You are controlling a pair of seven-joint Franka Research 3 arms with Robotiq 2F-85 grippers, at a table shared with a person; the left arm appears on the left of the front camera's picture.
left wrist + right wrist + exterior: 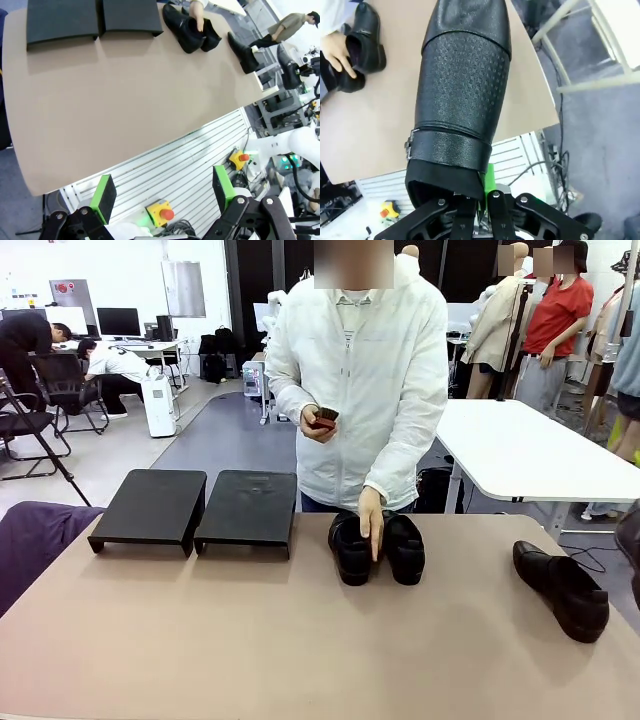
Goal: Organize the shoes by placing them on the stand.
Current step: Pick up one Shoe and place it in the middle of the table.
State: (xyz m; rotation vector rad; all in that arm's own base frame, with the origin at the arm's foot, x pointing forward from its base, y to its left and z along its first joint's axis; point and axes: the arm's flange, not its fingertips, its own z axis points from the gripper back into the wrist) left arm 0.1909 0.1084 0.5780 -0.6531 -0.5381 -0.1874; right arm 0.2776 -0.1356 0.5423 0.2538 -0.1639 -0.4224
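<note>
The right gripper [482,192] is clamped shut on the back rim of a shoe's opening, one green pad pressed against the collar. The held shoe [465,85] runs straight out toward twelve o'clock in the right wrist view, toe farthest away. Pinching the collar probably keeps the sole free, so the shoe can be set down flat. It hangs past the table's corner, with floor below it at three o'clock and the table [300,650] at nine o'clock. The left gripper [164,192] hovers with its jaws spread wide and nothing between its pads [106,196]. It is short of the table's near edge, apparently waiting its turn. In its own view the stand sits at about eleven o'clock, well apart from it across the bare tabletop. In the front view the stand is two racks side by side, a left rack [150,502] and a right rack [250,502], both bare. Just beside the right rack, at its three o'clock, stands a pair of shoes [352,550] pressed together. The person's hand [371,520] rests on them, seemingly squaring them up. A lone shoe [565,590] lies on its sole at four o'clock from the pair, near the table's right side. The held shoe is therefore the one farthest from the stand, and reaching either rack looks to need a long carry toward nine o'clock.
</note>
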